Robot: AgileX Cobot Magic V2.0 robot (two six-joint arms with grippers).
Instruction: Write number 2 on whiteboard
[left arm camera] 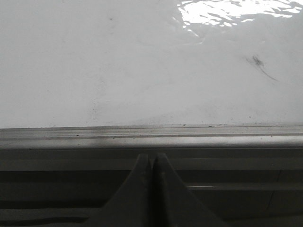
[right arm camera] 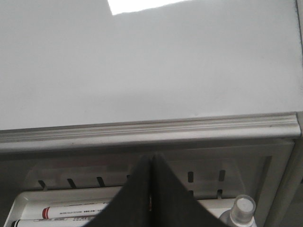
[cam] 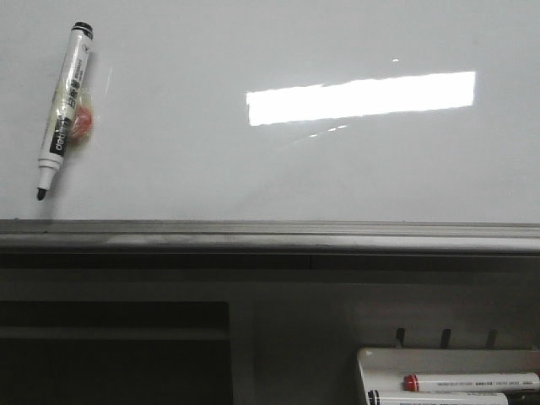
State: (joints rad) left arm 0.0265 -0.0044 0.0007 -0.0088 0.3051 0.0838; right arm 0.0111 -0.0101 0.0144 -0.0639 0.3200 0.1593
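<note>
Lying uncapped on the whiteboard (cam: 278, 169), near its far-left corner, the black marker (cam: 64, 110) is pointing its tip toward the grey ledge (cam: 270, 236), seemingly placed for pickup. No number 2 is showing yet on the board, so writing appears not begun. Both the left gripper (left arm camera: 152, 163) and right gripper (right arm camera: 151, 161) are hanging below the ledge, jaws pressed together, holding nothing, while spare markers (cam: 468, 381) are sitting in the white tray (cam: 371, 359) near the right edge.

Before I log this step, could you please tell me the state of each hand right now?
Left hand: closed, holding nothing.
Right hand: closed, holding nothing.
</note>
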